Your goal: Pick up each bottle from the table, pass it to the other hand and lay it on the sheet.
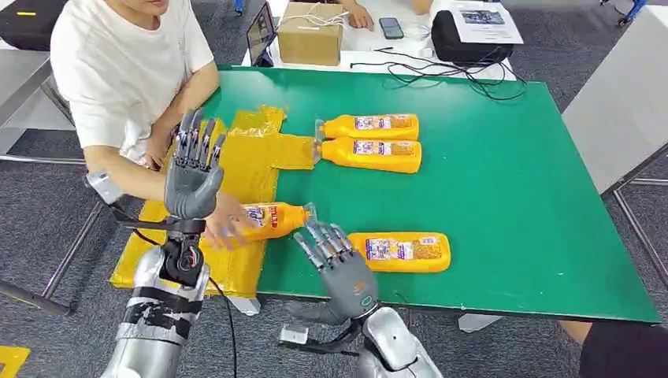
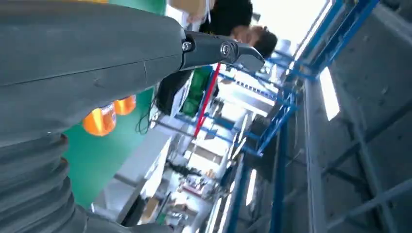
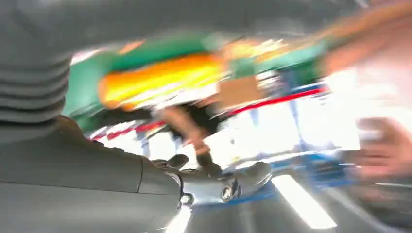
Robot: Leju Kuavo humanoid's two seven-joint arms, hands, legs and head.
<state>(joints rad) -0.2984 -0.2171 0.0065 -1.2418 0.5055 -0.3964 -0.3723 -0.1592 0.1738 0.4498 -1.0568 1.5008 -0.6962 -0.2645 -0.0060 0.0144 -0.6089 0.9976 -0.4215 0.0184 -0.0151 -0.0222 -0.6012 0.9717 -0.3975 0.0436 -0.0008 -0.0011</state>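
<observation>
The yellow sheet (image 1: 244, 169) lies on the green worktop (image 1: 504, 189), at the edge nearest the seated person (image 1: 126, 71), and serves as landmark here. One orange bottle (image 1: 272, 220) lies on its side on the sheet's near part, neck and cap poking just past the sheet's edge onto the green; the person's hand (image 1: 224, 224) rests on its label end. Two more bottles lie side by side, touching the sheet's far corner with their caps: the farther bottle (image 1: 370, 126) and the nearer of the pair (image 1: 374, 154). A fourth bottle (image 1: 402, 252) lies on the green, off the sheet, near the worktop's front edge.

The left hand (image 1: 193, 169) is raised upright above the sheet, palm showing, fingers spread and holding nothing. The right hand (image 1: 335, 260) hovers between the sheet bottle's cap and the fourth bottle, fingers apart and empty, fingertips close to the cap; whether they touch it cannot be told. The right wrist view is blurred.

Beyond the sheet, past the worktop's far edge, stand a cardboard box (image 1: 311, 31), a phone (image 1: 391, 27) and a black bag (image 1: 465, 39)
</observation>
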